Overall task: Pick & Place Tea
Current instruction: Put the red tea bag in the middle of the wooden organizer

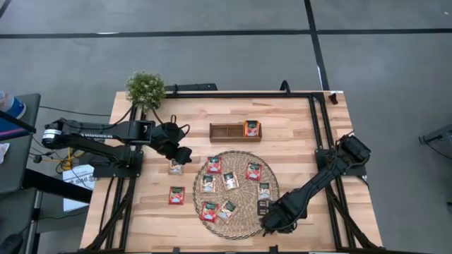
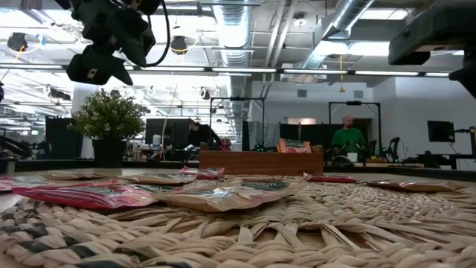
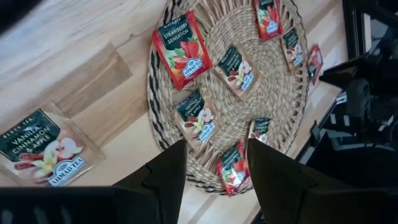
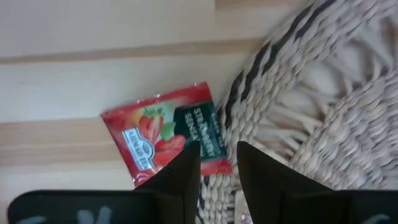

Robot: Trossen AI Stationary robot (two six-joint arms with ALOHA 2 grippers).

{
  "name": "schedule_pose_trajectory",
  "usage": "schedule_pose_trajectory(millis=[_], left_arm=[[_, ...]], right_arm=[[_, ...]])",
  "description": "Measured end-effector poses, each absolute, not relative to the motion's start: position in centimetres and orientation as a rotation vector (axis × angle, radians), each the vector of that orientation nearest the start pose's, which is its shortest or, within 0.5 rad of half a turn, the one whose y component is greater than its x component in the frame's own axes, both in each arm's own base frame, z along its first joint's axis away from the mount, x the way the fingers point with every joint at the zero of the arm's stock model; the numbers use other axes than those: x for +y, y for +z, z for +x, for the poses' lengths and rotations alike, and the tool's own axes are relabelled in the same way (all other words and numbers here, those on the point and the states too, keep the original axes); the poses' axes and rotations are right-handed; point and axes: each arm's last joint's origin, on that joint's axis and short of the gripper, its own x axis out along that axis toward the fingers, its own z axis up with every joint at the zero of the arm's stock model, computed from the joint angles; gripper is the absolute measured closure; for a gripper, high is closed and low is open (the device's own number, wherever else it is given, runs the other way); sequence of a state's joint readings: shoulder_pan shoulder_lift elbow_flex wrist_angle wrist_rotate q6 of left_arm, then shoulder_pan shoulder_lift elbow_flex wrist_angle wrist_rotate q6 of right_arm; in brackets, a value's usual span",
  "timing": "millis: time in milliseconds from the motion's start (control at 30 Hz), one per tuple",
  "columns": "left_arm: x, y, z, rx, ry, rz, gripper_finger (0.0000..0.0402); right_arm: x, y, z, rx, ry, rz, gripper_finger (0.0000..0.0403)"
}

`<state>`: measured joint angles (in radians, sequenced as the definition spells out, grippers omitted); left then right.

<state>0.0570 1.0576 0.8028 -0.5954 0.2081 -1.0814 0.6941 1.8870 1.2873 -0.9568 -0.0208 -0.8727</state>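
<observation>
Several tea sachets lie flat on the round woven mat (image 1: 236, 185). On the bare wood left of it lie a red one (image 1: 176, 195) and a beige one (image 1: 176, 167); one more stands in the wooden tray (image 1: 235, 131), in its right compartment (image 1: 252, 128). A red strawberry sachet (image 4: 165, 137) lies at the mat's near right rim, its dark-banded side against the weave. My right gripper (image 4: 217, 165) points down right over that side, its fingers a little apart. My left gripper (image 3: 214, 168) hovers open above the table, left of the mat, over the beige sachet (image 3: 43, 149). My right gripper comes from above, pointing down, with one finger (image 4: 186, 171) over the red sachet's dark-banded edge (image 4: 208, 149) and the other over the mat's rim. The sachet lies flat. I cannot tell whether the fingers touch it.
A small potted plant (image 1: 145, 88) stands at the table's far left corner. A black frame (image 1: 318, 127) runs along the table's edges. Bare wood lies between the tray and the mat and along the near left.
</observation>
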Motion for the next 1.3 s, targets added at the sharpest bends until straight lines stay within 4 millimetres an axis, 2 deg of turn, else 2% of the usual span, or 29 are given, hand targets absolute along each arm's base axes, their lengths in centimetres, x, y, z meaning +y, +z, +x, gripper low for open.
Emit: schedule_pose_trajectory(millis=[600,733,833,1300], left_arm=[[0.6,26.0,20.9,0.798,0.356,-1.217,0.0240],[0.5,26.0,20.9,0.793,0.357,-1.232,0.0240],[0.4,26.1,21.0,0.787,0.354,-1.225,0.0240],[0.3,26.1,21.0,0.781,0.362,-1.216,0.0240]], right_arm=[[22.0,16.9,26.5,1.117,1.246,-1.201,0.0305],[21.5,15.9,26.1,1.150,1.248,-1.162,0.0305],[21.2,15.1,25.7,1.160,1.235,-1.204,0.0305],[20.9,13.7,25.3,1.153,1.184,-1.165,0.0315]])
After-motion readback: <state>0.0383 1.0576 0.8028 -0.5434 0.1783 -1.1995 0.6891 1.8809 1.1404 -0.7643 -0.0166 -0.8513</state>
